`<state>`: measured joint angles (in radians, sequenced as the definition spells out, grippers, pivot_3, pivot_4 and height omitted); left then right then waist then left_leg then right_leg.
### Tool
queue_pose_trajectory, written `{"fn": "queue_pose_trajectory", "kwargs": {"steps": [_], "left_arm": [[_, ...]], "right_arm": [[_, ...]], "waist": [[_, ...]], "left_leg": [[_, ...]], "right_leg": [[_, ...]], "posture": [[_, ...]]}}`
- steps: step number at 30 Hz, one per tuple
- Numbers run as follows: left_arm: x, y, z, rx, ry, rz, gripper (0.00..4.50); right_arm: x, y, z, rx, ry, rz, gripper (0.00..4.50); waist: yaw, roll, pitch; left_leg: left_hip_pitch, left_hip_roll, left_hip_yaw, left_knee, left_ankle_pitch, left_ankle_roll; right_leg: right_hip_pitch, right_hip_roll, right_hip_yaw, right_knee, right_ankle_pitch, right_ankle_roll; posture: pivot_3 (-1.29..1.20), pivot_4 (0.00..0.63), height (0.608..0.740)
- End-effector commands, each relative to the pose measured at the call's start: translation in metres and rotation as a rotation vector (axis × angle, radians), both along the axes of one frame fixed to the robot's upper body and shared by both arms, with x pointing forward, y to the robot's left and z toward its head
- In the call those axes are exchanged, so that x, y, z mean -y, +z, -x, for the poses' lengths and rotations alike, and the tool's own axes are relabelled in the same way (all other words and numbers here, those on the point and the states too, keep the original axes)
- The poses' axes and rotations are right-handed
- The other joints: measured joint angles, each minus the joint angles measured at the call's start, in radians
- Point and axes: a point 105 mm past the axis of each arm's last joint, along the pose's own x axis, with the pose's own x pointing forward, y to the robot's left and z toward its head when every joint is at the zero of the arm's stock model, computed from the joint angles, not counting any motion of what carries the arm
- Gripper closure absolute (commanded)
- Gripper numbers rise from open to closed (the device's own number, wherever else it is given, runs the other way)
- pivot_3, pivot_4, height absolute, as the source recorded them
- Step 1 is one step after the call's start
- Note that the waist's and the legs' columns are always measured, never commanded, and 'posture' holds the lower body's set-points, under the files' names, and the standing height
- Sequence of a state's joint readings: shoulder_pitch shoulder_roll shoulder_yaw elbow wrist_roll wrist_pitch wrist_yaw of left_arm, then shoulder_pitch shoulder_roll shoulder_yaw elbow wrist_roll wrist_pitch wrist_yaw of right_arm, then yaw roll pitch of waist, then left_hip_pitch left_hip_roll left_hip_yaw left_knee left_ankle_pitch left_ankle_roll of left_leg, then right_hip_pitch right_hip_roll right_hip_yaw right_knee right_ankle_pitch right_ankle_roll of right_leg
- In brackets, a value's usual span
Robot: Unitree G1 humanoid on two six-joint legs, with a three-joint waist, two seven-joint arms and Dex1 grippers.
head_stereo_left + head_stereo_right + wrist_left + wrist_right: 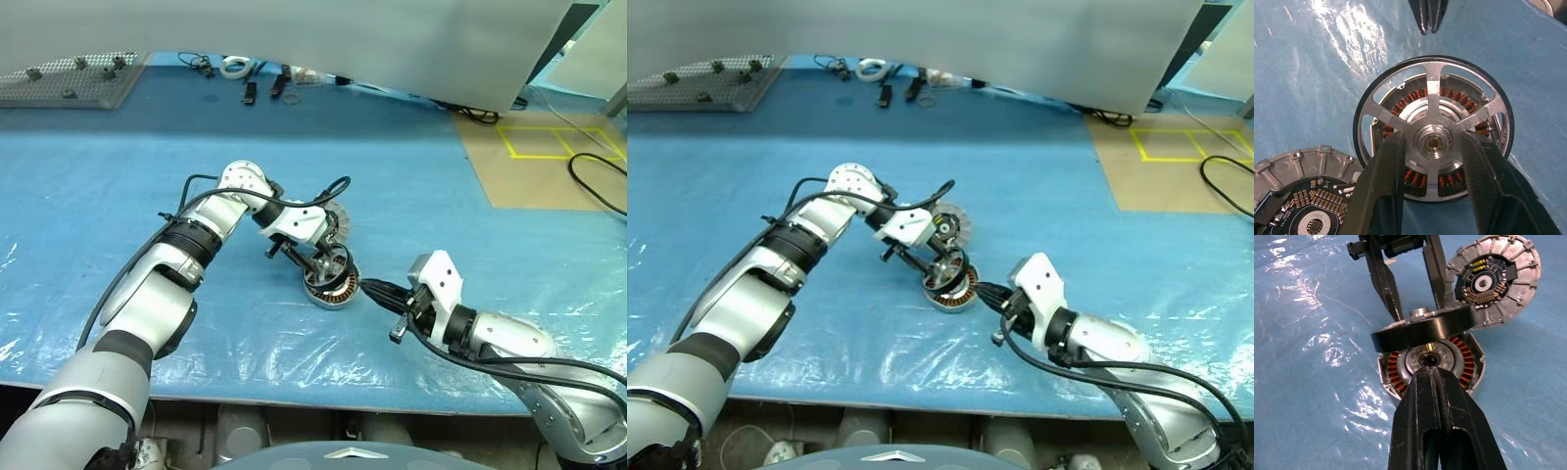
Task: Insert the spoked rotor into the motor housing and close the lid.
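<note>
On the left, the left claw (328,262) grips the spoked rotor (1433,128) by its hub, one finger (1382,183) on each side, and holds it tilted just above the motor housing (1432,363), which lies on the blue table (118,176). The rotor looks like stiff, light metal with a thin rim, so the hub seems the safest place to hold; the smooth hub could slip if the grip is loose. Just behind the housing, the lid (1494,280) rests with its circuit face up. To the right, the right claw (370,287) is closed and empty, its tips right at the housing edge
</note>
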<state>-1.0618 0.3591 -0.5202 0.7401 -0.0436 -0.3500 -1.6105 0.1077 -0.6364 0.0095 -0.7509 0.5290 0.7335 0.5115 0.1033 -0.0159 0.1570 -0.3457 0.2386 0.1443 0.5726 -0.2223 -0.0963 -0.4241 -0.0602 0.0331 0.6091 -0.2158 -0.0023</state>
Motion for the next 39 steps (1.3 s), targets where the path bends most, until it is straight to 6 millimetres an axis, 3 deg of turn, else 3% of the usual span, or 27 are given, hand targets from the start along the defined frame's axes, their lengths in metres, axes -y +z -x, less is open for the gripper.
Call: {"fn": "queue_pose_trajectory", "kwargs": {"steps": [1, 2, 4, 10, 16, 21, 27, 33, 39], "left_arm": [[0.000, 0.008, 0.000, 0.035, -0.020, 0.006, 3.14], [-0.002, 0.008, -0.001, 0.041, -0.019, -0.002, 2.42], [-0.004, 0.007, -0.002, 0.037, -0.010, -0.017, 1.89], [-0.001, 0.016, -0.003, 0.057, -0.016, 0.006, 1.89], [0.006, 0.053, -0.006, 0.051, 0.008, 0.154, 1.89], [-0.006, 0.069, 0.000, -0.026, 0.052, 0.277, 1.89], [-0.049, 0.060, 0.012, -0.119, 0.171, 0.344, 1.89], [-0.076, 0.030, 0.023, -0.175, 0.378, 0.456, 1.89], [-0.083, 0.009, 0.042, -0.216, 0.507, 0.502, 1.89]], "right_arm": [[0.002, 0.010, -0.002, 0.050, 0.012, -0.006, 4.50], [0.001, 0.012, -0.002, 0.052, 0.013, -0.008, 4.50], [-0.001, 0.013, -0.003, 0.056, 0.016, -0.010, 4.50], [-0.009, 0.014, -0.002, 0.055, 0.021, -0.018, 4.50], [-0.009, 0.027, -0.002, 0.072, 0.024, -0.021, 4.50], [-0.009, 0.038, 0.000, 0.082, 0.049, -0.013, 4.50], [0.003, 0.042, -0.008, 0.086, 0.085, 0.020, 4.50], [0.032, -0.001, -0.003, 0.053, 0.140, 0.045, 4.50], [0.035, -0.023, -0.003, 0.072, 0.207, 0.043, 4.50]], "waist": [[-0.001, 0.000, 0.000], [-0.001, 0.000, 0.000], [-0.001, 0.000, 0.000], [-0.001, 0.000, 0.000], [0.000, 0.000, 0.000], [-0.006, 0.000, 0.000], [-0.007, 0.003, 0.000], [0.000, 0.003, 0.000], [-0.015, 0.003, 0.000]], "left_leg": [[0.000, 0.000, 0.000, 0.000, 0.000, 0.000], [0.000, 0.000, 0.000, 0.000, 0.000, 0.000], [0.000, 0.000, 0.000, 0.000, 0.000, 0.000], [0.000, 0.000, 0.000, 0.000, 0.000, 0.000], [0.000, 0.000, 0.000, 0.000, 0.000, 0.000], [0.000, 0.000, 0.000, 0.000, 0.000, 0.000], [0.002, 0.000, 0.000, -0.001, 0.000, 0.000], [-0.003, 0.001, 0.000, -0.001, 0.000, 0.000], [-0.002, 0.002, 0.000, 0.000, 0.000, 0.000]], "right_leg": [[0.000, 0.000, 0.000, 0.000, 0.000, 0.000], [0.000, 0.000, 0.000, 0.000, 0.000, 0.000], [0.000, 0.000, 0.000, 0.000, 0.000, 0.000], [0.000, 0.000, 0.000, 0.000, 0.000, 0.000], [0.000, 0.000, 0.000, 0.000, 0.000, 0.000], [0.000, 0.000, 0.000, 0.000, 0.000, 0.000], [0.000, 0.002, 0.001, 0.000, 0.000, 0.000], [0.000, -0.001, -0.003, -0.002, -0.001, -0.001], [-0.001, -0.001, -0.003, -0.001, -0.003, -0.005]], "posture": [[0.00, 0.150, 0.740], [0.00, 0.150, 0.740], [0.00, 0.150, 0.740], [0.00, 0.150, 0.740], [0.00, 0.150, 0.740], [0.00, 0.150, 0.740], [0.00, 0.150, 0.740], [0.00, 0.150, 0.740], [0.00, 0.150, 0.740]]}}
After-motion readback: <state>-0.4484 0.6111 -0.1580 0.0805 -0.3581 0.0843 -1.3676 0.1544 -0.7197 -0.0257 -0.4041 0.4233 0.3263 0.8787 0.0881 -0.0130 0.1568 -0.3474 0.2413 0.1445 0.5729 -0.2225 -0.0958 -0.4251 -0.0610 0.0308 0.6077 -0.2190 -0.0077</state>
